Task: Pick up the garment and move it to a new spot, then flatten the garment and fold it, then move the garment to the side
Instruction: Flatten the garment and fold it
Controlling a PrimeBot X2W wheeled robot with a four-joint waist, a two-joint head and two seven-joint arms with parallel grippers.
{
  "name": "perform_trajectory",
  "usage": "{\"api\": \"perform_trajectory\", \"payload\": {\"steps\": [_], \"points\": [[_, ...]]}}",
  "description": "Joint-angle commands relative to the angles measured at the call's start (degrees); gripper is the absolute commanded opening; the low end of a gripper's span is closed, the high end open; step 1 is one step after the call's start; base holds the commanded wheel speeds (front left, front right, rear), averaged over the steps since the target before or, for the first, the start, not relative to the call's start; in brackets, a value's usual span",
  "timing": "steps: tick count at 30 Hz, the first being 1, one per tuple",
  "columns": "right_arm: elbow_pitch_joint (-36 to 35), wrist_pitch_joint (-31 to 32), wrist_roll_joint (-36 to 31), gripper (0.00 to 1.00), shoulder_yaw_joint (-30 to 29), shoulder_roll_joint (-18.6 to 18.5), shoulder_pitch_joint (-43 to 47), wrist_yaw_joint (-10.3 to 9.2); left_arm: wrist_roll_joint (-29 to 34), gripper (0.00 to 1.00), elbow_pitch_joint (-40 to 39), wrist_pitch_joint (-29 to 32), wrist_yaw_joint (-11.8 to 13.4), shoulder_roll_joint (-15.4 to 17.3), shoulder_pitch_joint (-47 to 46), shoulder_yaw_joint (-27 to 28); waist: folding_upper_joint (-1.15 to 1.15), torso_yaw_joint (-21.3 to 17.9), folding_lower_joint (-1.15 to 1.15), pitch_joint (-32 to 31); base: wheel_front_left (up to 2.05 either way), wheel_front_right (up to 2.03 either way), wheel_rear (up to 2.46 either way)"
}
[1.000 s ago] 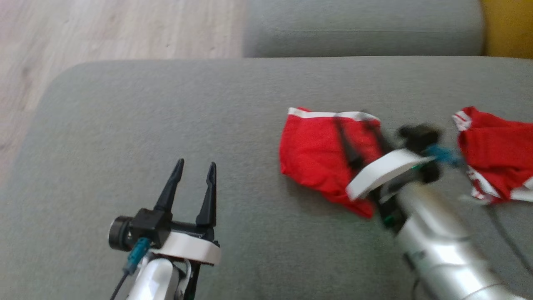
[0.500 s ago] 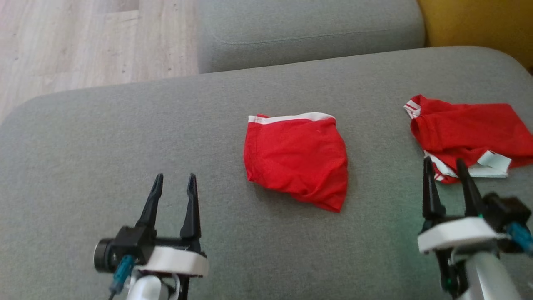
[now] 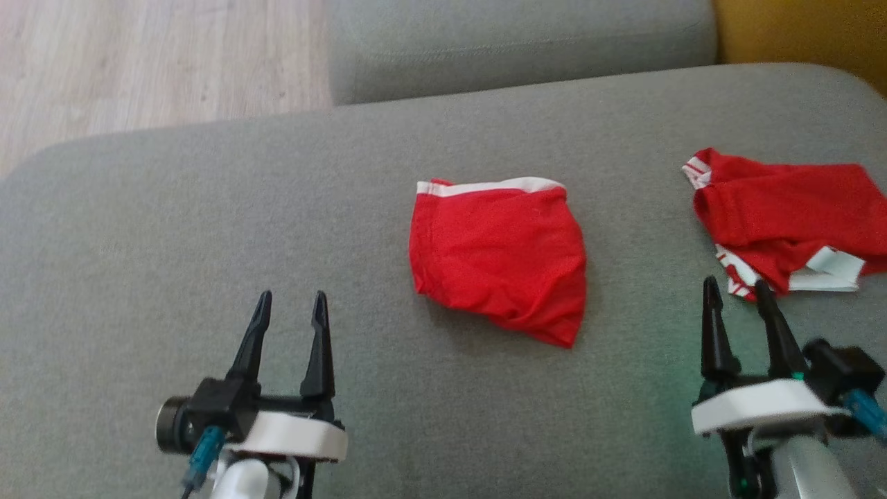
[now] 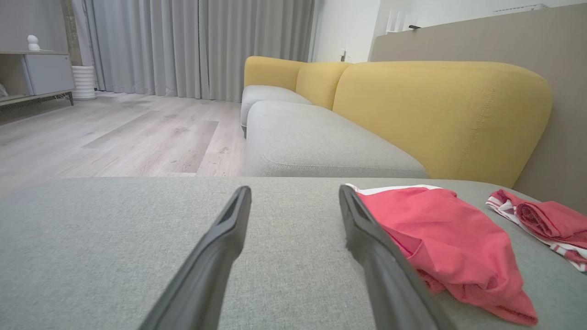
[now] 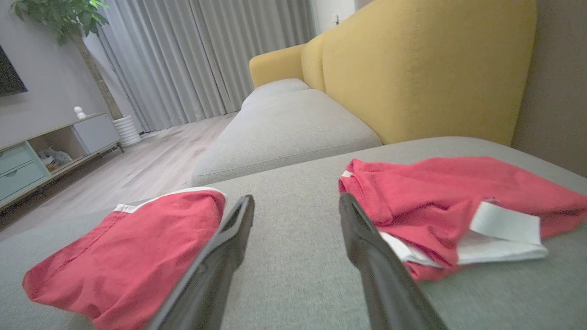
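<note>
Garment [image 3: 499,260] lies folded on the grey seat cushion [image 3: 208,208], roughly mid-cushion in the head view, between the 2 end effectors and farther out than both. White-banded edge faces away from the robot and runs left-right. The body tapers to a tip at near-right. Long axis is diagonal, far-left corner to near-right tip. Some wrinkles along the near edge.

Left end effector [image 3: 291,296]: fingers wide apart, holding nothing, over the cushion, well left of the garment.

Right end effector [image 3: 734,283]: spread wide, empty, fingertips just short of the 2nd garment [image 3: 783,215], which sits crumpled at the cushion's right side with white trim showing.

The 2 garments are well apart.
</note>
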Motion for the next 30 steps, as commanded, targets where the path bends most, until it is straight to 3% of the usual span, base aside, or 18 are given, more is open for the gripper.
{"api": "perform_trajectory", "payload": {"steps": [1, 9, 20, 25, 30], "points": [[-1.79, -0.28, -0.77, 0.00, 1.60, -0.21, -3.88, -0.05, 0.60, 1.00, -2.17, -0.29, -0.26, 0.19, -3.47, 1.30, 0.00, 1.11, 0.00, 1.47, 0.00, 0.00, 0.00], [0.97, 2.91, -3.51, 0.00, 3.33, -0.21, -12.84, -0.05, 0.96, 1.00, -2.61, -0.29, -1.02, 0.19, -7.12, -0.67, 0.00, 5.81, 0.00, 8.14, 0.00, 0.00, 0.00], [16.35, 3.53, -4.65, 0.00, 9.83, -0.21, -25.01, -0.05, 0.25, 1.00, -1.94, -0.29, -1.23, 0.18, -10.81, -3.17, 0.00, 11.67, 0.00, 12.87, 0.00, 0.00, 0.00], [28.31, 2.47, -11.11, 0.00, 2.93, -0.21, -30.55, -0.05, -0.07, 1.00, -2.15, -0.29, -0.96, 0.18, -11.80, -3.97, 0.00, 12.97, 0.00, 14.00, 0.00, 0.00, 0.00], [33.19, 1.10, -14.07, 0.00, -0.02, -0.21, -32.98, -0.05, -0.23, 1.00, -1.92, -0.29, -0.80, 0.18, -11.83, -4.15, 0.00, 13.09, 0.00, 13.73, 0.00, 0.00, 0.00]]}}
